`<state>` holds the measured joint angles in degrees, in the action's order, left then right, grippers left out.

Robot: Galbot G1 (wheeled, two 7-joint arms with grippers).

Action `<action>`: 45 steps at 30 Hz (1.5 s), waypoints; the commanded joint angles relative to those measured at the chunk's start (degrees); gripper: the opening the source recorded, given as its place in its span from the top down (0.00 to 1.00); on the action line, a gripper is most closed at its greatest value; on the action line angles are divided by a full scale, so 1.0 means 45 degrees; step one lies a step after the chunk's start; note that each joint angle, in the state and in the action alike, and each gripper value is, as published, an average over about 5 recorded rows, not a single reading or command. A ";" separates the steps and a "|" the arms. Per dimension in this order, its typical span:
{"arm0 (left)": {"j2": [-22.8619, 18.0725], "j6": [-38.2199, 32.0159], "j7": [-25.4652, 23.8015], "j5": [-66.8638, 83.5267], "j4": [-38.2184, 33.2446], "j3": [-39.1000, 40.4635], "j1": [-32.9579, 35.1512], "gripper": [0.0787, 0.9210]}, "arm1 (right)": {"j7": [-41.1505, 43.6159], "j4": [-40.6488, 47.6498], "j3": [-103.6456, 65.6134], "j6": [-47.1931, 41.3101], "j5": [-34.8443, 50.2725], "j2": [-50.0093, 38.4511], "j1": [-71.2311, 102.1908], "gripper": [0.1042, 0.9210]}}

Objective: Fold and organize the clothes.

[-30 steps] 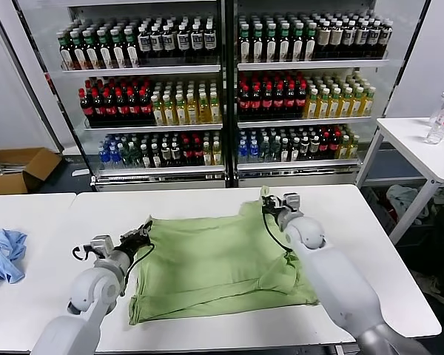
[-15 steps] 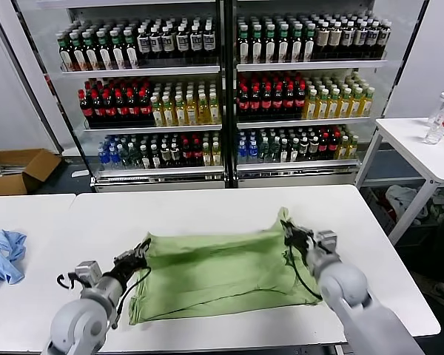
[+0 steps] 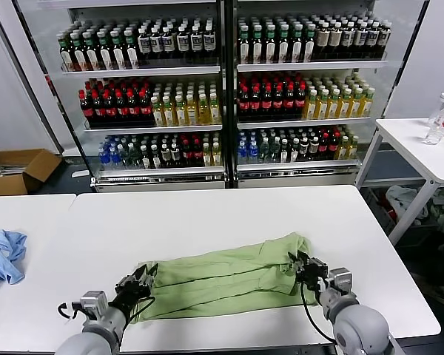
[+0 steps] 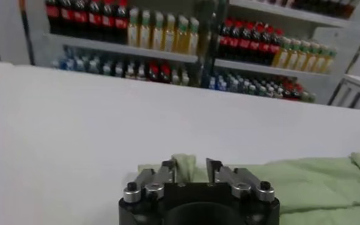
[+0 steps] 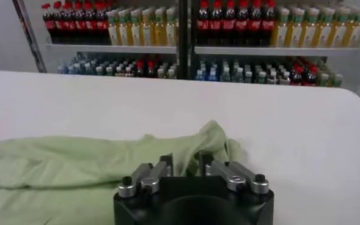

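The light green shirt (image 3: 222,281) lies folded into a long narrow band along the front of the white table (image 3: 207,214). No collar, buttons or print show. My left gripper (image 3: 146,275) is low at the band's left end. In the left wrist view (image 4: 191,168) it is open, with a tuft of the shirt (image 4: 314,183) standing against one finger. My right gripper (image 3: 300,264) is low at the band's right end. In the right wrist view (image 5: 184,162) it is open, with a raised peak of the shirt (image 5: 57,165) between and beyond the fingers.
A light blue cloth (image 3: 1,255) lies on the separate table at the left. Glass-door coolers full of bottles (image 3: 222,96) stand behind the table. A side table with a bottle (image 3: 438,118) is at the right, and a cardboard box (image 3: 15,168) lies on the floor at the left.
Both grippers moved from the shirt's far edge toward the table's front, carrying that edge over. The wide spread shirt is now a narrow folded band.
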<state>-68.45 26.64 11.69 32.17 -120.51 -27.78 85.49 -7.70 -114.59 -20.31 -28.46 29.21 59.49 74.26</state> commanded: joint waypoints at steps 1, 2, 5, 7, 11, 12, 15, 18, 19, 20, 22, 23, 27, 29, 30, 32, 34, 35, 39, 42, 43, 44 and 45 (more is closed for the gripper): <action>-0.3039 -0.1879 0.2033 -0.4866 0.0361 0.0713 0.1265 0.53 | 0.0039 -0.1369 -0.0662 0.0442 -0.1227 0.0096 0.2270 0.54; -0.3296 -0.1856 0.2179 -0.5166 0.0694 0.0869 0.1136 0.49 | 0.0039 -0.1370 -0.0645 0.0464 -0.1270 0.0121 0.2308 0.50; -0.4018 -0.1755 0.2418 -0.5908 0.1624 0.1197 0.0771 0.39 | 0.0040 -0.1364 -0.0575 0.0522 -0.1365 0.0124 0.2371 0.40; -0.4397 -0.1774 0.2478 -0.6386 0.2107 0.1308 0.0544 0.33 | 0.0044 -0.1385 -0.0561 0.0556 -0.1383 0.0080 0.2419 0.33; -0.4708 -0.1813 0.2506 -0.7005 0.2857 0.1418 0.0138 0.21 | 0.0044 -0.1426 -0.0628 0.0651 -0.1369 -0.0014 0.2543 0.19; -0.4711 -0.1820 0.2494 -0.7022 0.2976 0.1423 0.0069 0.20 | 0.0043 -0.1438 -0.0648 0.0672 -0.1362 -0.0031 0.2570 0.17; -0.4653 -0.1841 0.2392 -0.6822 0.3140 0.1384 -0.0051 0.27 | 0.0037 -0.1490 -0.0691 0.0711 -0.1332 -0.0063 0.2635 0.13; -0.4549 -0.1876 0.2243 -0.6350 0.3119 0.1296 -0.0082 0.37 | 0.0021 -0.1561 -0.0704 0.0717 -0.1300 -0.0075 0.2672 0.12; -0.4492 -0.1885 0.2179 -0.6119 0.3079 0.1265 -0.0067 0.40 | 0.0014 -0.1589 -0.0708 0.0714 -0.1285 -0.0076 0.2681 0.12; -0.4427 -0.1894 0.2105 -0.5852 0.3027 0.1229 -0.0043 0.44 | 0.0005 -0.1615 -0.0712 0.0711 -0.1271 -0.0078 0.2688 0.12; -0.4257 -0.1918 0.1949 -0.5254 0.2894 0.1112 0.0019 0.50 | -0.0014 -0.1657 -0.0723 0.0707 -0.1240 -0.0078 0.2703 0.12; -0.4151 -0.1927 0.1888 -0.4958 0.2826 0.1024 0.0050 0.54 | -0.0027 -0.1672 -0.0732 0.0706 -0.1222 -0.0075 0.2714 0.12; -0.3379 -0.2033 0.1651 -0.3666 0.2528 0.0438 0.0199 0.68 | -0.0098 -0.1710 -0.0790 0.0719 -0.1157 -0.0051 0.2740 0.12; -0.2782 -0.2119 0.1497 -0.2967 0.2276 -0.0082 0.0290 0.75 | -0.0134 -0.1725 -0.0823 0.0725 -0.1135 -0.0053 0.2734 0.12; -0.2462 -0.2147 0.1425 -0.2631 0.2108 -0.0413 0.0333 0.78 | -0.0148 -0.1732 -0.0838 0.0726 -0.1125 -0.0060 0.2726 0.12; -0.1773 -0.2172 0.1272 -0.2023 0.1715 -0.1244 0.0414 0.85 | -0.0175 -0.1740 -0.0857 0.0728 -0.1097 -0.0078 0.2696 0.12; -0.0973 -0.2168 0.1095 -0.1414 0.1370 -0.2307 0.0465 0.91 | -0.0197 -0.1733 -0.0868 0.0733 -0.1064 -0.0097 0.2653 0.13; -0.0542 -0.2163 0.1004 -0.1120 0.1263 -0.2935 0.0471 0.94 | -0.0206 -0.1723 -0.0868 0.0738 -0.1048 -0.0104 0.2625 0.13; 0.1397 -0.2031 0.0672 0.0361 0.1260 -0.5363 0.0320 0.97 | -0.0228 -0.1671 -0.0846 0.0760 -0.1012 -0.0113 0.2509 0.15; 0.2399 -0.1812 0.0575 0.1651 0.1224 -0.6437 0.0027 0.97 | -0.0239 -0.1667 -0.0818 0.0765 -0.0997 -0.0113 0.2465 0.16; 0.2556 -0.1713 0.0570 0.2112 0.1078 -0.6585 -0.0073 0.97 | -0.0242 -0.1673 -0.0810 0.0762 -0.0996 -0.0112 0.2458 0.16; 0.2615 -0.1577 0.0555 0.2790 0.0798 -0.6631 -0.0154 0.97 | -0.0245 -0.1680 -0.0805 0.0759 -0.0998 -0.0109 0.2461 0.16; 0.2581 -0.1428 0.0539 0.3583 0.0423 -0.6598 -0.0225 0.97 | -0.0248 -0.1681 -0.0801 0.0756 -0.1002 -0.0105 0.2465 0.17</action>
<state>-70.75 18.27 15.95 26.25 -113.00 -40.99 86.60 -8.76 -122.09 -23.95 -25.05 24.79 58.96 85.38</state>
